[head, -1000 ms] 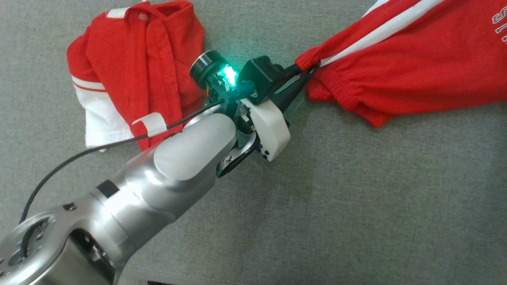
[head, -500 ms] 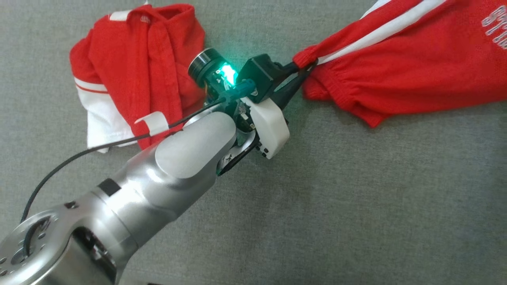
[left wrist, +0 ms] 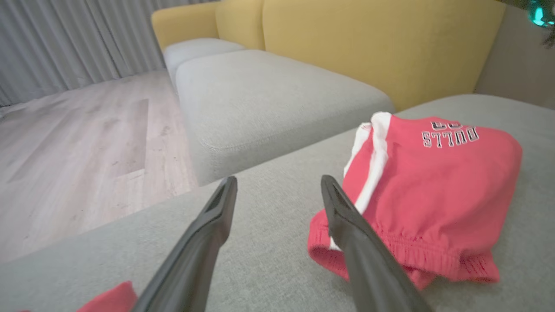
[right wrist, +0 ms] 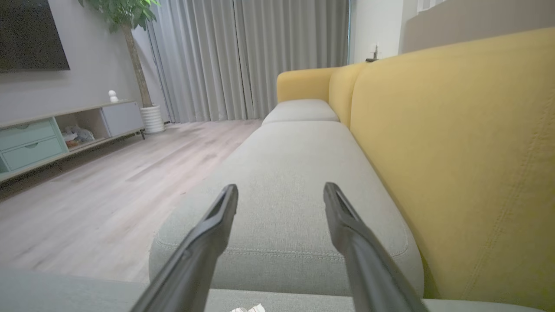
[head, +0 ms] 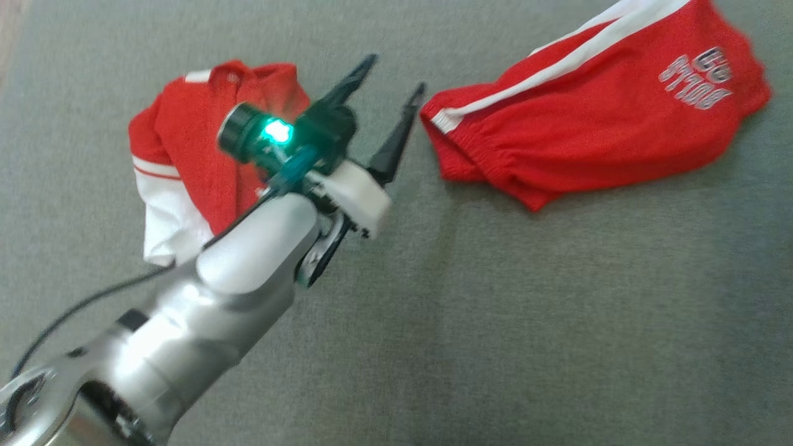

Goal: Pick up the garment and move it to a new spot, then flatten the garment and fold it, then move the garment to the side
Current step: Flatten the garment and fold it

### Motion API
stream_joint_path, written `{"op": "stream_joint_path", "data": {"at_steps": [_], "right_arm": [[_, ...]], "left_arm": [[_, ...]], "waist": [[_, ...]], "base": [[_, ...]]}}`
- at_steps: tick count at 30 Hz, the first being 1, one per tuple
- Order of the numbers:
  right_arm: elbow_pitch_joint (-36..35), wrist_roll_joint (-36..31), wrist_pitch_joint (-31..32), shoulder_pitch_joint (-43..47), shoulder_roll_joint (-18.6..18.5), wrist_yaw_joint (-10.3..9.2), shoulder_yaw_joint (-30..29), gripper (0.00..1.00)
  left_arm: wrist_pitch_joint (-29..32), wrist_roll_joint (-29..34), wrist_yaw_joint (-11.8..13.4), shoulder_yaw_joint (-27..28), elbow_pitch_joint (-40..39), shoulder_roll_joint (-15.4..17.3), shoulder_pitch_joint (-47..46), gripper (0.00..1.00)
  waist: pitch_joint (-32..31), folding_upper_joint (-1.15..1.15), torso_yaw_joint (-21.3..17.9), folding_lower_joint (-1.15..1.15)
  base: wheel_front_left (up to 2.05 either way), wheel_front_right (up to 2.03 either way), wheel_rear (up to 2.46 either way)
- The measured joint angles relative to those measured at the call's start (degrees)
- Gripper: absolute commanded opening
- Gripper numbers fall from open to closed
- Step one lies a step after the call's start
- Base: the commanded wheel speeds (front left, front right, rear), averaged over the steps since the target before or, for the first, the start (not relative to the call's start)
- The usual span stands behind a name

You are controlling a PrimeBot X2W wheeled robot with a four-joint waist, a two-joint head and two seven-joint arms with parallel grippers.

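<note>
The garment, red shorts [head: 588,118] with a white side stripe and grey lettering, lies folded on the grey cushion [head: 495,297] at the upper right of the head view. My left gripper [head: 396,74] hovers open just left of the waistband, touching nothing. In the left wrist view the left gripper [left wrist: 278,182] is spread wide, and the shorts [left wrist: 433,186] lie right of the right finger [left wrist: 347,221]. My right gripper [right wrist: 281,187] is open and empty, pointing along a sofa seat [right wrist: 286,195].
A second red and white garment [head: 198,155] lies crumpled behind my left forearm; a corner of that second garment [left wrist: 108,299] shows in the left wrist view. A yellow backrest [right wrist: 455,151] rises at the right. Wooden floor [left wrist: 78,164] lies beyond the cushion edge.
My left gripper has opened and let go of the shorts' waistband, then drawn back and up. The shorts have settled flat on the cushion. The head camera has shifted too.
</note>
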Motion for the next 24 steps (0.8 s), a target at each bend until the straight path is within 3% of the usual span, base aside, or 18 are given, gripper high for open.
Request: {"op": "stream_joint_path", "data": {"at_steps": [5,11,17,24], "right_arm": [[-13.3,-2.7,-0.1,10.2,2.9,0.00,-5.1,1.00],[-23.5,-7.2,-0.2,24.9,8.9,0.00,-8.2,1.00],[-29.1,-12.5,-0.2,36.2,15.9,0.00,-9.3,1.00],[-31.7,-18.6,-0.2,46.9,23.5,0.00,-10.7,1.00]], "left_arm": [[-3.6,2.6,6.2,3.3,-3.5,3.5,4.1,1.00],[-4.1,6.6,11.8,13.6,-14.6,5.7,13.9,1.00],[-4.1,9.1,11.6,22.3,-18.6,5.4,31.3,1.00],[-4.1,13.4,7.5,31.5,-20.2,2.0,40.8,1.00]], "waist": [[-4.1,0.00,-1.6,-0.01],[-8.3,0.00,-3.8,-0.01],[-11.6,0.00,-5.9,-0.01],[-14.1,0.00,-7.7,0.00]], "base": [[0.00,0.00,0.00],[0.00,0.00,0.00],[0.00,0.00,0.00],[0.00,0.00,0.00]]}}
